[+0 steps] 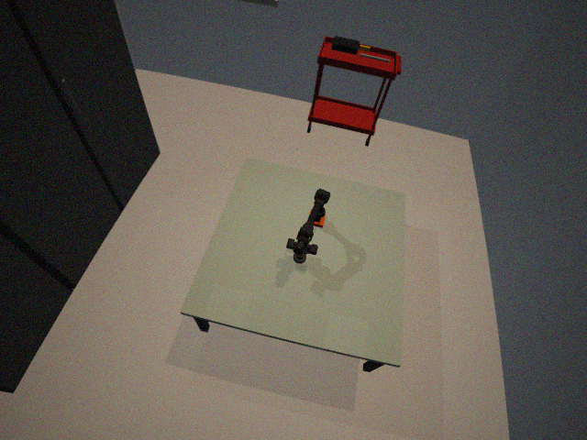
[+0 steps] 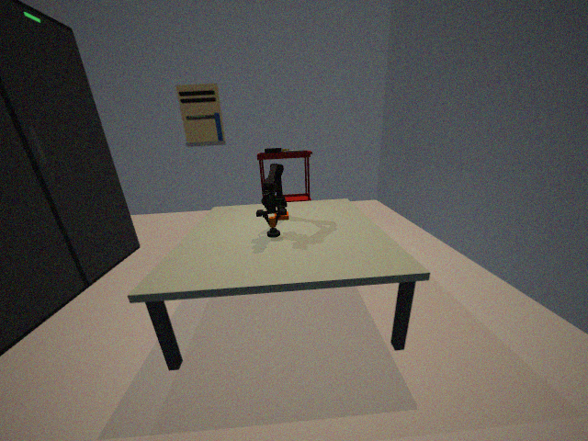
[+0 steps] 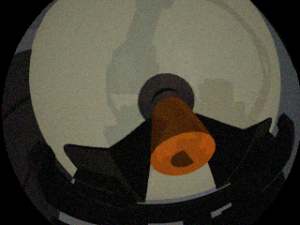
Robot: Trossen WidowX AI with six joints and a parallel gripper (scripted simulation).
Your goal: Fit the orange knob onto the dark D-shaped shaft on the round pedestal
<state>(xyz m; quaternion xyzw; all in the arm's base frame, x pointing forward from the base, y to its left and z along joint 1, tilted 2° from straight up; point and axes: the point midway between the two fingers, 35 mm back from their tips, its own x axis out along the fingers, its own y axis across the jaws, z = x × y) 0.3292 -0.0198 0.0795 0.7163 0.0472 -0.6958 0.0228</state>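
The orange knob (image 2: 272, 220) (image 3: 174, 119) is upright between the fingers of my gripper (image 2: 272, 220) (image 3: 172, 120), which is shut on it. The dark D-shaped opening in the knob's upper face shows in the wrist view. The round dark pedestal (image 1: 299, 259) (image 2: 273, 233) (image 3: 145, 96) stands on the table directly below the knob. In the exterior view a short dark stretch shows between the knob's lower end and the pedestal's wide base. The shaft's flat side is hidden, and I cannot tell how far the shaft is inside the knob.
The pale green table (image 1: 265, 293) (image 2: 327, 256) carries the arm and an orange block (image 1: 318, 224) (image 2: 285, 216) by the arm's base. A red cart (image 1: 341, 115) (image 2: 297, 154) stands beyond the table. A tall dark cabinet (image 1: 61, 165) (image 2: 51, 142) is at the left.
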